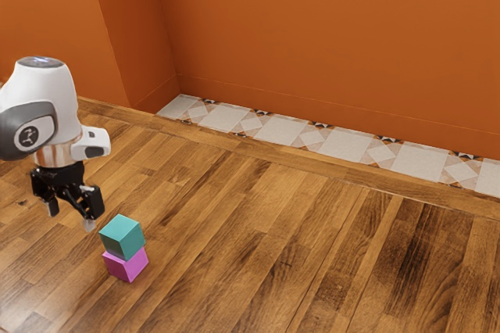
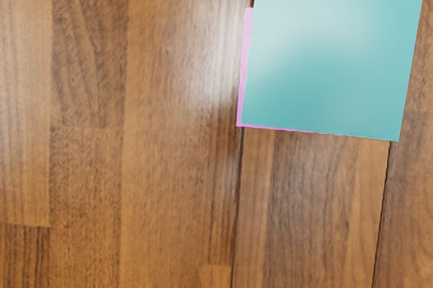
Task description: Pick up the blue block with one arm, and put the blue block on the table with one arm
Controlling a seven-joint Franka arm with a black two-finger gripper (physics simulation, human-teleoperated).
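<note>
Gripper (image 1: 71, 216) hanging over the wood, fingers spread well apart, nothing in its hold! Just beside and below, towards the exterior view's right, sits the blue block (image 1: 121, 237), more teal than blue, perched on a pink block (image 1: 126, 265). And look at the wrist view: pink peeks out along two edges, so the pair aren't quite squared up. Beneath them, the wooden floor (image 1: 258, 247), planks in honey and dark brown, grain running strong, a pale shine catching it near the blocks. Beyond, a strip of pale tiles (image 1: 285, 131) with tan diamond patterns and small dark marks runs along the foot of a burnt-orange wall (image 1: 328, 36), which turns a corner at the exterior view's left. On the white arm (image 1: 43, 94), a round dark badge (image 1: 28, 137), its pale marking too small to read.
</note>
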